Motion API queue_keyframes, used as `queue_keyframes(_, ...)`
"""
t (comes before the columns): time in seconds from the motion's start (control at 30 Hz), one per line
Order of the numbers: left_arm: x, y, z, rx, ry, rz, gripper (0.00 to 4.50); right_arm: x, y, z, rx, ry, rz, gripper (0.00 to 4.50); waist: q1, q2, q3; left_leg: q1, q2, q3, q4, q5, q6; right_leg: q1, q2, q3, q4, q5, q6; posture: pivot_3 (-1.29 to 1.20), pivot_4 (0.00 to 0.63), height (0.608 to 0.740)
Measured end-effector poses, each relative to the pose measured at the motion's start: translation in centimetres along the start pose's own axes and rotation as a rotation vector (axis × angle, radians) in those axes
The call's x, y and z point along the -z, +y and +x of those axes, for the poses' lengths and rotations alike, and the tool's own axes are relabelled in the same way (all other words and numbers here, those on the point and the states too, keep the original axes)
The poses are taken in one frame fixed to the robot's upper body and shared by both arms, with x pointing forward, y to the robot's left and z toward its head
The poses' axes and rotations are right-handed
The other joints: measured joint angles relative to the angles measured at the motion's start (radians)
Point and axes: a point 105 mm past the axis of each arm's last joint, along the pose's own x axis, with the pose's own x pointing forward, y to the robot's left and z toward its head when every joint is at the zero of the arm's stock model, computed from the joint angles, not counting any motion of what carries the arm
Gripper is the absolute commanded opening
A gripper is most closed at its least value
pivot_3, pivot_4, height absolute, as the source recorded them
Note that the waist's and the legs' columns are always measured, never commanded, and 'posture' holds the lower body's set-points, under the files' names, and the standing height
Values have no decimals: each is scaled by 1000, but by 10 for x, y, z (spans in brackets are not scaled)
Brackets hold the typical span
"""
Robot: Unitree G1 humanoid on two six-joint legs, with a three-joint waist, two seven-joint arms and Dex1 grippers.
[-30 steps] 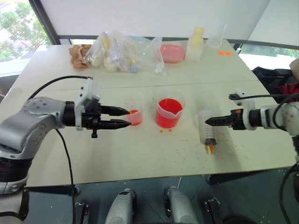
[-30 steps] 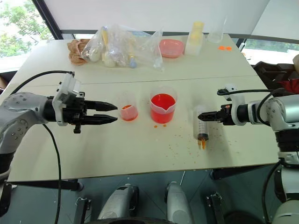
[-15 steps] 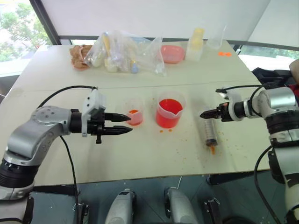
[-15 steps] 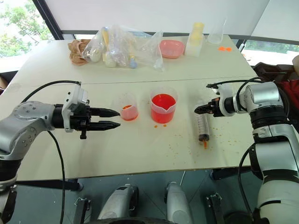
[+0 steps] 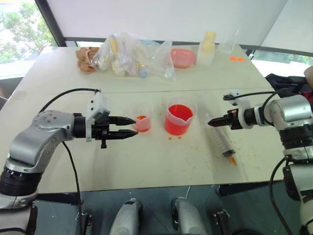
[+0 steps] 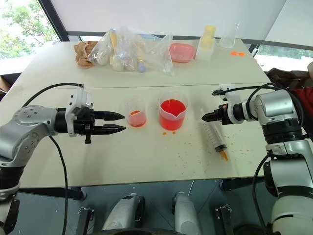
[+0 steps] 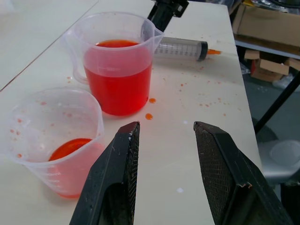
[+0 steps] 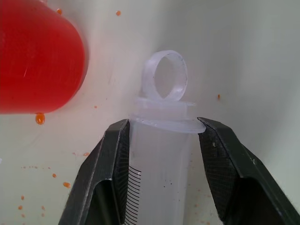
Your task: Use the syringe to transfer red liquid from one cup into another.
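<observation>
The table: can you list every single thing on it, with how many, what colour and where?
Syringe: one, clear with an orange tip, lying flat on the right of the table.
Beaker: one, clear with a spout, about half full of red liquid, mid table.
Small cup: one, clear, a little red liquid at the bottom, left of the beaker.
Plastic bags: a clear heap, far left.
Pink bowl: one, far side, middle.
Pale yellow bottle: one, far right.
Clear cup: one, far right corner.
Table: one, cream, speckled with orange drops.
Left gripper: black, open, beside the small cup.
Right gripper: black, fingers either side of the syringe barrel.
</observation>
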Motion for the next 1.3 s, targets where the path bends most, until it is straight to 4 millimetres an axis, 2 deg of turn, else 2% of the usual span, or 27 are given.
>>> queue_keyframes(0.03,2,1,0,-4,4,-6,1905,0,2,-1,-12,-7,-15,4199,-3,0,0,0,0,1,0,0,0,0,-1,1,0,0,0,0,150,740)
queue_keyframes(0.07,1,1,1,-2,3,-3,1905,0,4,-1,-20,-5,-29,4472,-5,0,0,0,0,1,1,0,0,0,-1,1,0,0,0,0,150,740)
queue_keyframes(0.37,2,0,3,-1,-3,0,1905,4,4,-3,0,23,-62,4472,-1,-1,-1,1,0,1,1,0,0,1,-1,1,0,-1,-2,0,150,740)
queue_keyframes(0.47,1,1,4,-5,-7,1,1905,10,0,-5,30,52,-104,3571,1,-1,-1,1,0,0,1,0,0,2,-1,1,0,-1,-2,0,150,740)
queue_keyframes(0.6,1,1,4,-10,-11,6,1905,21,-7,-7,58,90,-145,1581,2,-2,-2,1,0,0,1,0,0,2,-1,1,0,-1,-2,0,150,740)
queue_keyframes(0.63,0,1,4,-11,-12,7,1905,22,-7,-7,58,94,-165,1394,2,-3,-2,1,0,0,1,0,0,2,-1,0,0,-1,-2,0,150,740)
queue_keyframes(0.77,0,1,4,-15,-14,8,1905,26,-6,-7,73,102,-220,1393,7,-7,-5,1,0,0,1,0,0,2,-1,0,0,-1,-2,0,150,740)
queue_keyframes(0.9,-7,9,-1,-37,-40,-3,1905,16,-7,-11,58,18,-154,1393,12,-9,-5,1,0,1,3,0,0,1,-1,1,0,-1,-3,0,150,740)
queue_keyframes(0.93,-13,15,-6,-59,-55,4,1905,3,-4,-16,39,-52,-156,1393,11,-5,-3,-1,0,1,4,0,0,0,-1,1,0,0,-3,0,150,740)
queue_keyframes(1.0,-28,26,-14,-95,-88,24,1905,-43,12,-38,-8,-285,-225,1393,3,4,3,-2,-1,4,4,0,0,-2,-1,3,0,4,3,0,150,740)
queue_keyframes(1.07,-44,35,-20,-115,-126,57,1905,-96,39,-81,-24,-601,-371,1393,-6,7,4,-1,-1,4,1,0,0,-3,1,2,1,5,5,0,150,740)
queue_keyframes(1.1,-50,39,-22,-122,-138,66,1905,-116,53,-104,-12,-750,-441,1393,-7,6,4,-1,0,3,0,0,0,-3,2,2,1,5,5,0,150,740)
queue_keyframes(1.17,-57,49,-25,-141,-159,69,1905,-138,81,-131,-22,-994,-502,1393,-11,5,3,0,2,3,-1,0,0,-3,3,1,2,5,5,0,150,740)
queue_keyframes(1.2,-60,53,-25,-148,-166,80,1905,-143,91,-133,-41,-1058,-505,1393,-11,5,3,0,2,3,-1,0,0,-3,4,1,2,6,5,0,150,740)
queue_keyframes(1.3,-68,63,-22,-146,-189,99,1905,-148,109,-119,-98,-1160,-432,1393,-9,5,4,-1,1,4,0,0,0,-5,2,2,3,6,5,0,150,740)
